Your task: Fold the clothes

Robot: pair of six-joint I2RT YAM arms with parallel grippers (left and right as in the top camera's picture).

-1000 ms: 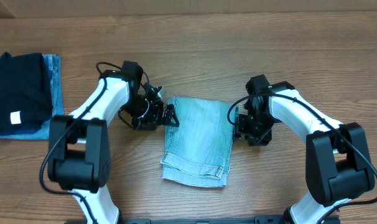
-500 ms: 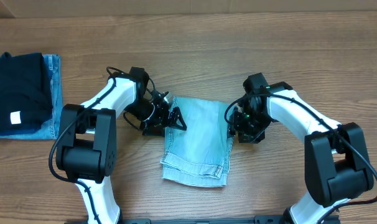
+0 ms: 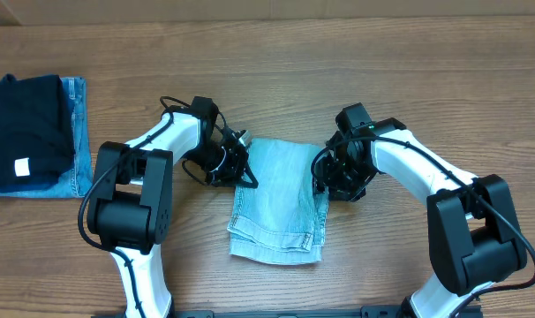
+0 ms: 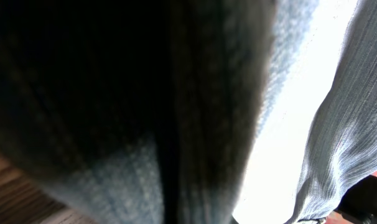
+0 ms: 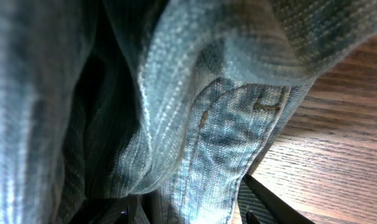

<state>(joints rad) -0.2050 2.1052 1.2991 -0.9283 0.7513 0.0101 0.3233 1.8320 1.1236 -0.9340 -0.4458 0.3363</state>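
Judging from the overhead view, the step in hand is the taking hold of the upper left edge of the denim shorts, ahead of a carry to the pile at the far left. The shorts are found on the bare wooden table, at its middle, between the two arms. They lie as a narrow upright panel, with the cuffed hems towards the near edge, so a lengthwise fold is judged already made.

The left gripper is set against the upper left edge of the shorts, touching the cloth. Its wrist view is filled by fabric pressed close to the lens, part dark and part washed out. No fingers are made out there, so it cannot be told whether the jaws are wide, narrow or closed on the cloth.

The right gripper is set against the upper right edge. In its wrist view, bunched denim with stitched seams is seen just above the wood. The jaws are part open, so the cloth is not pinched.

A folded black garment with a small white tag is noted at the far left, resting on a darker denim piece, well apart from the work.

For the next move, a firm hold on all layers with the left gripper is called for, then an even carry of the shorts to the pile at the far left. Uneven lifting is judged likely to skew the fold.
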